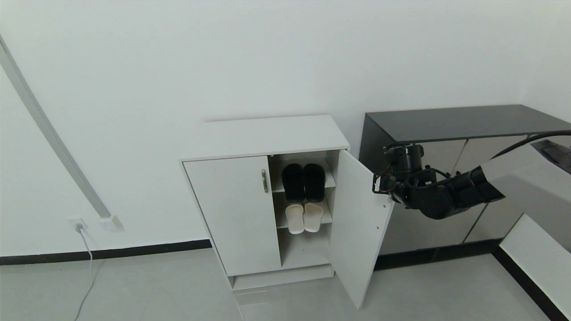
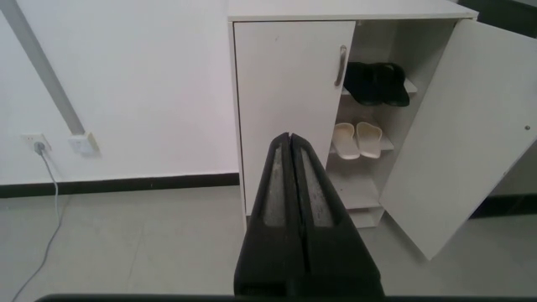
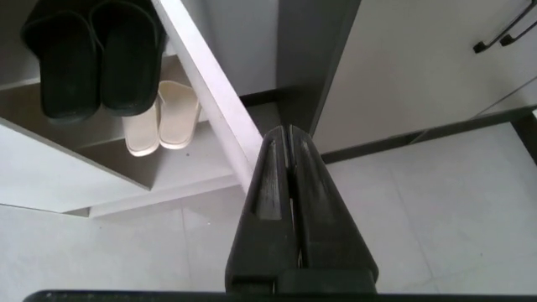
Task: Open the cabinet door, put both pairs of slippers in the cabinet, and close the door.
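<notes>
Inside the white cabinet (image 1: 232, 209), black slippers (image 1: 304, 182) sit above cream slippers (image 1: 304, 217) (both jaws closed, empty).

The right arm (image 1: 446, 194) extends in from the right, its forearm pointing left. The right gripper (image 3: 289, 138) has its jaws pressed together. The left gripper (image 2: 291, 143) is likewise closed, pointing toward the far side.

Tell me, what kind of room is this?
Probably a hallway or entry room in a home, or a mock-up of one. A white shoe cabinet holds black slippers and white slippers on its shelves, beside a dark sideboard.
</notes>
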